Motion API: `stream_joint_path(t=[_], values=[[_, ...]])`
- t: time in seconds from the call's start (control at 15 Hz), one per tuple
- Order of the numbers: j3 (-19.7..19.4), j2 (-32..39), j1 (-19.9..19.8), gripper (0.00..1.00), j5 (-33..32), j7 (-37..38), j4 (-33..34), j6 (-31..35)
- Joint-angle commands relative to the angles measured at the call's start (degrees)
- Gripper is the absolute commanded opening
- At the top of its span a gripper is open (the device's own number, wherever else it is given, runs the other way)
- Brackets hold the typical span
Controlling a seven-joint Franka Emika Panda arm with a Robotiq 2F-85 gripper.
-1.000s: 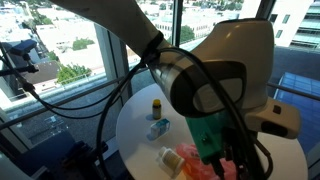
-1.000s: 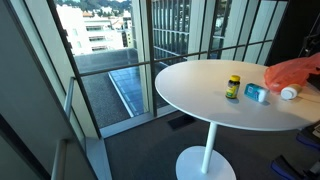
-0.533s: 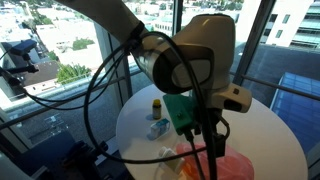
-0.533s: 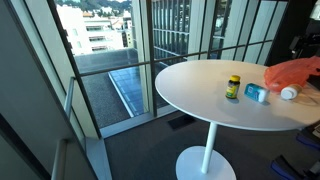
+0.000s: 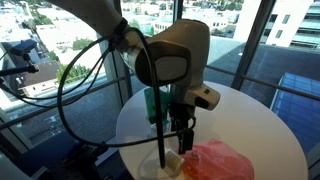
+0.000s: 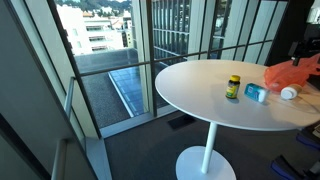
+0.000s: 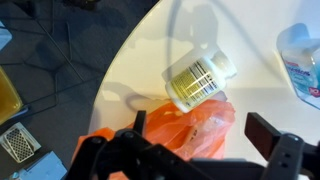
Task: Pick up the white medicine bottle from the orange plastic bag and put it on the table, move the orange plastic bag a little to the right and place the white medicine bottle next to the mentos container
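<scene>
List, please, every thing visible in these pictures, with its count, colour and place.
white medicine bottle: one, white with a printed label, lying on its side at the bag's edge.
orange plastic bag: one, orange-pink, on the table below the gripper.
mentos container: one, bluish-white, between the dark bottle and the white one.
dark bottle: one, yellow cap, upright on the table.
table: one, white, round, by the windows.
arm: one, pale grey, with black cables.
gripper: one, black, open above the bag.
</scene>
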Motion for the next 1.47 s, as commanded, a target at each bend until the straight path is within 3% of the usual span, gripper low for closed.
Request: stream_joint_path(t=[0.0, 0.2, 0.6, 1.4], values=[[0.53, -0.08, -0.33, 1.0, 2.11, 3.44, -2.68, 4.35], [0.5, 0.62, -0.18, 1.0, 1.24, 4.46, -3.22, 7.51], [0.13, 3.0, -0.44, 1.0, 1.68, 4.9, -2.62, 7.82], [0.11, 12.34, -0.59, 1.0, 14.95, 4.24, -1.52, 16.48]])
